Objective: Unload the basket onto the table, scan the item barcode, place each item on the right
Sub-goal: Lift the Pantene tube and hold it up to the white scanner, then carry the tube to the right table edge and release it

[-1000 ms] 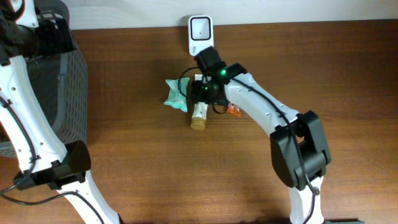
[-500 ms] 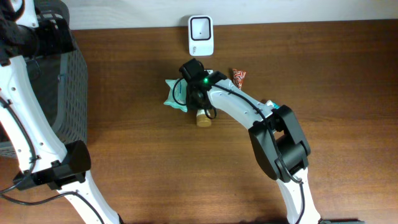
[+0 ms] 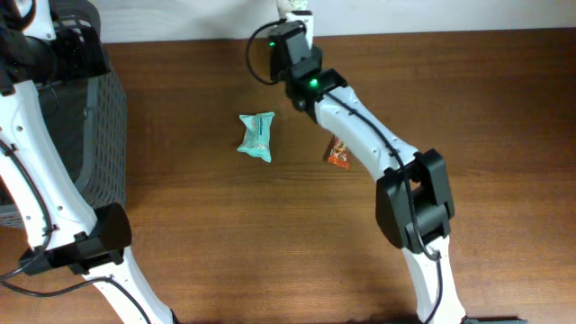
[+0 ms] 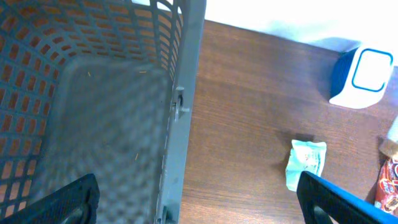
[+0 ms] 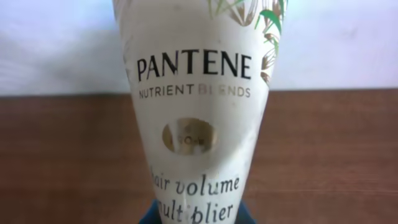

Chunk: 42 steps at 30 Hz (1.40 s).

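My right pincer [image 3: 293,27] is clamped tight on the Pantene tube [image 5: 196,124], up at the far edge of the tabletop [image 3: 504,126], about midway along it. The tube fills my right wrist camera. It is white, printed "PANTENE NUTRIENT BLENDS" and "hair volume", and points away from me with the pale wall behind it. From overhead, its white end pokes out past my pincer at that far edge.

The scanner [image 4: 365,73], white with a blue side, stands at the same far edge. Overhead my own arm covers it, so I cannot tell whether the tube touches it.

Nearer the middle of the tabletop lies a teal packet [image 3: 256,137]. An orange packet [image 3: 337,155] lies apart from it, just to the right and partly under my right arm.

My left pincer [image 4: 198,186] is spread wide with nothing between its fingers, above the grey mesh basket [image 3: 103,108] at the left edge of the tabletop. The part of the basket's inside that my left wrist camera shows is only solid floor and mesh walls.
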Each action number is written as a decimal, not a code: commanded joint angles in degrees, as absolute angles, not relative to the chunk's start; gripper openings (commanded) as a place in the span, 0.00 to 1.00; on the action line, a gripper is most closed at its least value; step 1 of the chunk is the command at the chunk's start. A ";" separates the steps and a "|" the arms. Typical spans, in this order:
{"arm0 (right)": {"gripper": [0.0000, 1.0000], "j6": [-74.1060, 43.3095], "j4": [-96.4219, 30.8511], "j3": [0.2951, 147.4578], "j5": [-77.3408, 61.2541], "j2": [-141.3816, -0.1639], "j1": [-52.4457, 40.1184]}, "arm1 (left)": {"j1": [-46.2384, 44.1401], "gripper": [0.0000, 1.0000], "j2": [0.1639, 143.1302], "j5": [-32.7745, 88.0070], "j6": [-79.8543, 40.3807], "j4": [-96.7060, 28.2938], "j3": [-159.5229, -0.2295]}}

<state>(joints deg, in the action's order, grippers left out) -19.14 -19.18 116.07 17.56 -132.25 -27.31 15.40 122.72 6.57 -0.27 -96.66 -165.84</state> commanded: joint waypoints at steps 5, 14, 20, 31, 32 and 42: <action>0.04 -18.61 -18.28 117.16 3.40 -135.55 -23.53 | 15.55 0.99 121.05 6.17 -0.67 -96.71 -165.77; 0.04 -28.71 -28.27 117.25 7.01 -127.42 -12.10 | 15.55 0.99 121.05 6.15 -0.64 -96.71 -165.77; 0.04 -30.59 -50.19 117.23 14.20 -124.07 9.93 | 15.55 0.99 121.05 6.15 -0.64 -96.71 -165.77; 0.04 -66.63 -62.65 114.87 14.50 -127.02 36.47 | 15.55 0.99 121.05 6.15 -0.67 -96.71 -165.77; 0.04 -64.77 -61.34 114.50 15.35 -127.04 37.28 | 15.55 0.99 121.05 6.15 -0.67 -96.71 -165.77; 0.10 -28.51 -49.56 114.37 16.78 -130.02 39.13 | 15.55 0.99 121.05 6.15 -0.64 -96.71 -165.77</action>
<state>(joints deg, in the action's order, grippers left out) -34.17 -49.56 114.15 14.68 -128.75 38.96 15.40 122.72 6.57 -0.27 -96.68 -165.84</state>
